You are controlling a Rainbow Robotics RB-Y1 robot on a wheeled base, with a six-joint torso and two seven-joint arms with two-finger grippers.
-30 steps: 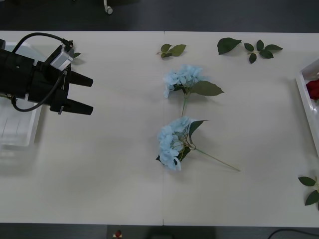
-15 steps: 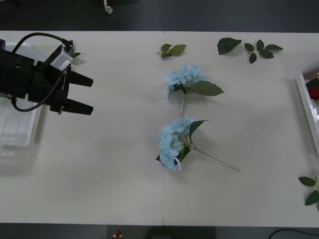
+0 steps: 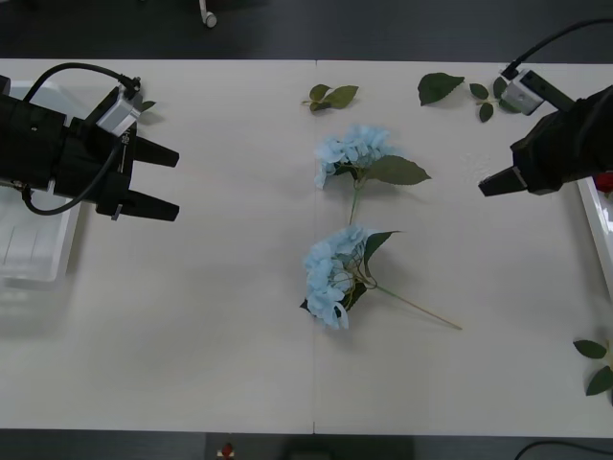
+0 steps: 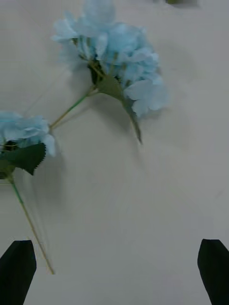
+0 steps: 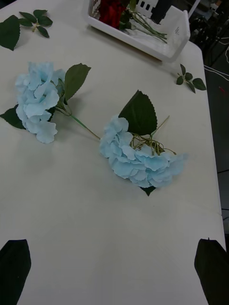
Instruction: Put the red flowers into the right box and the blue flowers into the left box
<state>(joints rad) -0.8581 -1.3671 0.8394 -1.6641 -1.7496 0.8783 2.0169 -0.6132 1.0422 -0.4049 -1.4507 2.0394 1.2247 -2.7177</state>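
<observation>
I see my left tool (image 3: 174, 184) released, its fingers spread, poised at the near edge of the left box (image 3: 38, 251). My right tool (image 3: 487, 188) is also released, beside the right box (image 3: 586, 196), which holds the red flowers (image 5: 110, 10). Two blue flowers (image 3: 335, 273) lie on the worktop (image 3: 192, 335) between both tools, well apart from each.
</observation>
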